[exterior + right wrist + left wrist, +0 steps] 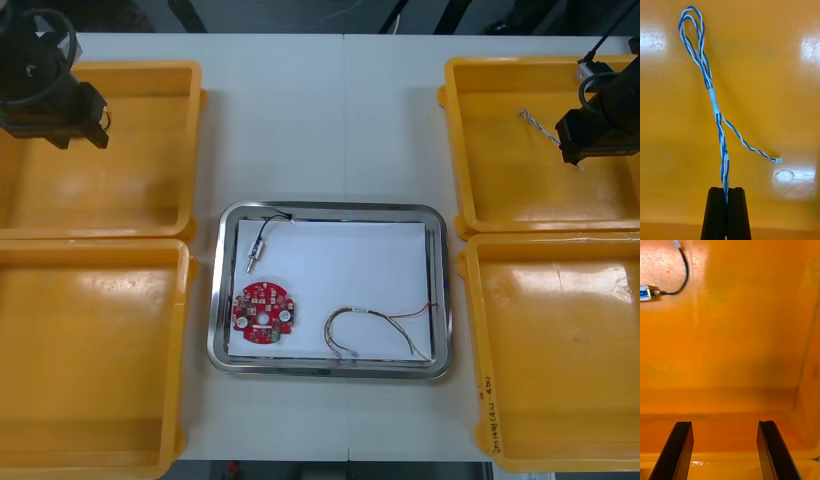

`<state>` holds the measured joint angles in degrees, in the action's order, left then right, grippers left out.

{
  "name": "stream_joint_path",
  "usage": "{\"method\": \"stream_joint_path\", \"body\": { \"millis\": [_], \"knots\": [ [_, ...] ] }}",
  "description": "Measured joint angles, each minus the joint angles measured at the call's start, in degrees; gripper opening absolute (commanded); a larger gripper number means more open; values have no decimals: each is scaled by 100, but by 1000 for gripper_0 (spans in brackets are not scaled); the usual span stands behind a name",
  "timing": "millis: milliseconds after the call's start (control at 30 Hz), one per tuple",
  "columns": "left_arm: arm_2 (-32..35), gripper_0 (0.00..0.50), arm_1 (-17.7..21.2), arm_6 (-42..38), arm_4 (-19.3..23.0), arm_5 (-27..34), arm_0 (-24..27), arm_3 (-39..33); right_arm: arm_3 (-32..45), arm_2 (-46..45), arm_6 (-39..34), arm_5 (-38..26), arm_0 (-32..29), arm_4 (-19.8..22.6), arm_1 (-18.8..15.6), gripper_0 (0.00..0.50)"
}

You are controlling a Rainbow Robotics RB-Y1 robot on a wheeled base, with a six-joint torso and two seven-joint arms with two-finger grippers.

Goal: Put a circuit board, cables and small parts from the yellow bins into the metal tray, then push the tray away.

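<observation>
The right tool (726, 190) pinched one end of the blue and white cable (713, 98) in the far right yellow bin (500, 195) — a high, slow lift looked needed so the loop would clear the wall. The left tool (724, 424) hung spread over the far left bin (110, 195).

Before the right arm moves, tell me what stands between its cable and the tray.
The right gripper is shut on the blue and white cable in the far right yellow bin. Only that bin's wall lies between it and the metal tray.
</observation>
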<state>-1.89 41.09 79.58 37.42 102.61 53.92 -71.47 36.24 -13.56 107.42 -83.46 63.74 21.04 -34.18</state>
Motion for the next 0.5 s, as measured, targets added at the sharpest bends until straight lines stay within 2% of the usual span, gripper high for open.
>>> {"method": "stream_joint_path", "body": {
  "millis": [200, 500],
  "knots": [
    [168, 500, 3, 10, -130, -535, 0, 422, 199, 0, -1, -108, -85, -4, 0, 0],
    [218, 500, 3, 35, -258, -1314, 0, 551, 824, 0, -8, -402, -402, -2, 0, 0]
  ]
}}
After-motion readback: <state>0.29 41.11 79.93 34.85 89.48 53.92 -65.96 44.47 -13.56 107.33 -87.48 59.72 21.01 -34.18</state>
